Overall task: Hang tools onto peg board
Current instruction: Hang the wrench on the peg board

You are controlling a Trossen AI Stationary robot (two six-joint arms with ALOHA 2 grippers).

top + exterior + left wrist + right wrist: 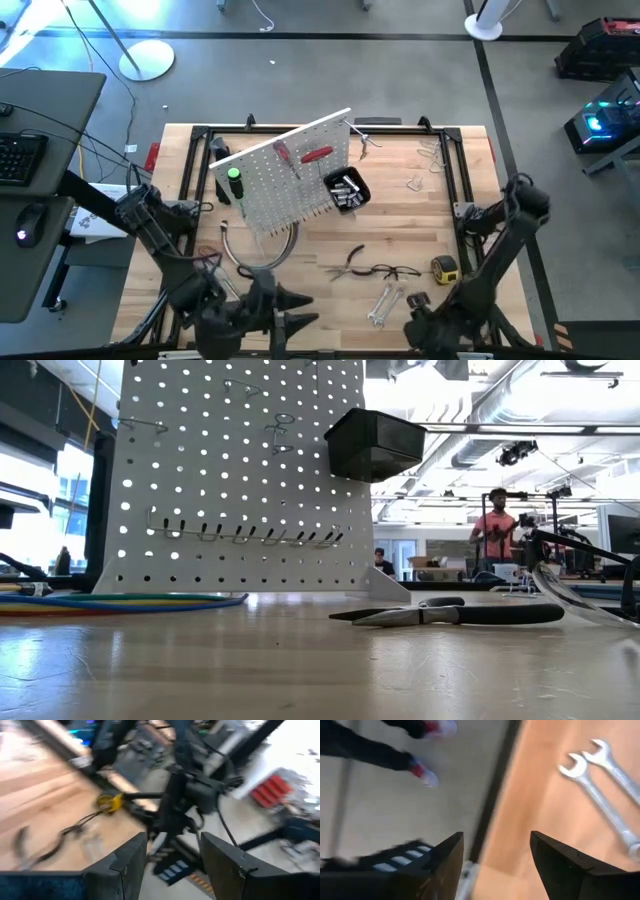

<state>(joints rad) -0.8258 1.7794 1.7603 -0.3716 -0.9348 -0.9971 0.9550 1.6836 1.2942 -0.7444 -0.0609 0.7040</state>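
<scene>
The white peg board (285, 175) stands tilted at the middle of the table. A red-handled tool (318, 154), a green-handled tool (234, 176) and a black bin (347, 190) are on it. Black-handled pliers (350, 262), a yellow tape measure (445, 267) and two silver wrenches (600, 785) lie flat on the near part of the table. My left gripper (172, 855) is open at the near left (300, 310), pointing toward the table's right side, with nothing between its fingers. My right gripper (495, 855) is open over the table's near edge (420, 325), beside the wrenches, tilted downward.
A curved bundle of coloured cables (270, 255) lies in front of the board. Safety glasses (392, 271) lie beside the pliers, and metal peg hooks at the far right. A black frame (455, 170) rims the table. A person's feet (425, 772) show on the floor beyond the near edge.
</scene>
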